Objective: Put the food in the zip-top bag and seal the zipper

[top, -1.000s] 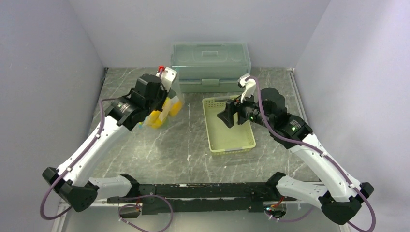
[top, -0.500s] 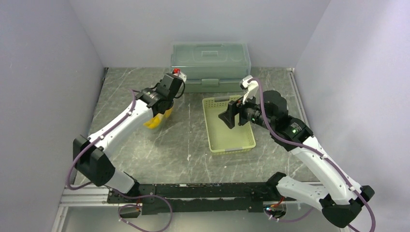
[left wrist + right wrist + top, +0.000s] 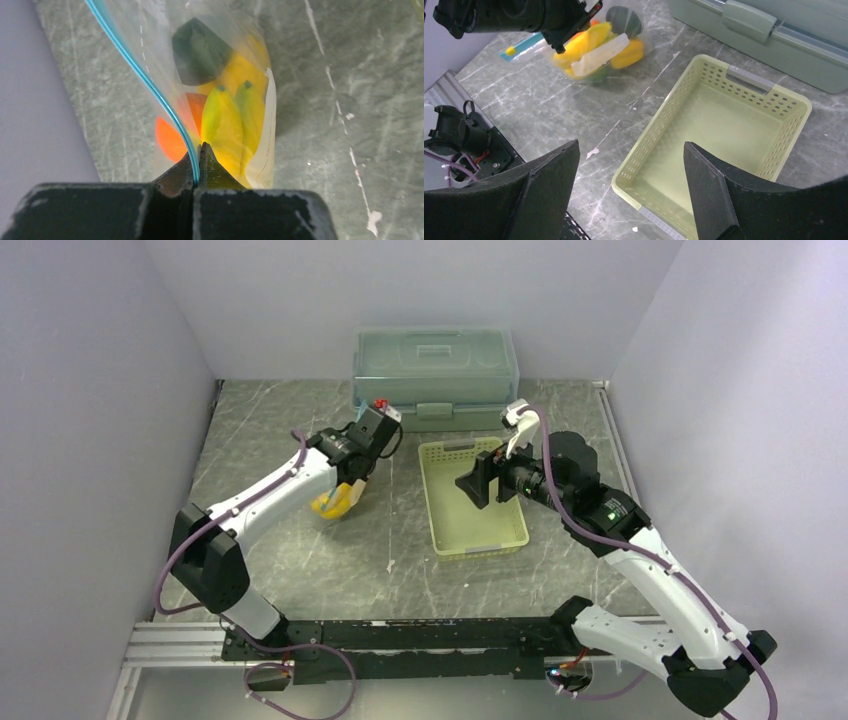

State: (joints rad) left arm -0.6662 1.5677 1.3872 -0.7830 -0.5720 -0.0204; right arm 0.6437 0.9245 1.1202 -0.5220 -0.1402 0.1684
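Fingers (image 3: 215, 175) of the left gripper (image 3: 196, 159) are pressed tightly together, pinching the thin teal-blue zipper (image 3: 135, 65) of the zip-top bag (image 3: 262, 150). From the pinch, the strip runs away as one narrow line toward the top of the left wrist view. Whether its two tracks are fully mated cannot be told.

The bag hangs from the left gripper over the grey marbled table (image 3: 300, 570), to the left of the pale green slotted basket (image 3: 437, 530) and apart from it. Through the clear plastic show yellow bananas (image 3: 225, 125), an orange ball (image 3: 167, 140) and a dark green avocado (image 3: 200, 50), packed close together. The basket is empty, and no loose food shows on the table.

The right gripper (image 3: 478, 483) hovers above the basket with its fingers spread wide, holding nothing. A translucent green lidded box (image 3: 435, 360) sits against the back wall.

Loading looks finished, so the step in hand appears to be lowering the bag to the table. The next move likely calls for setting the bag down and letting go of it. Because the bag is floppy and unanchored, it may drag along with the fingers unless the free right gripper steadies it.
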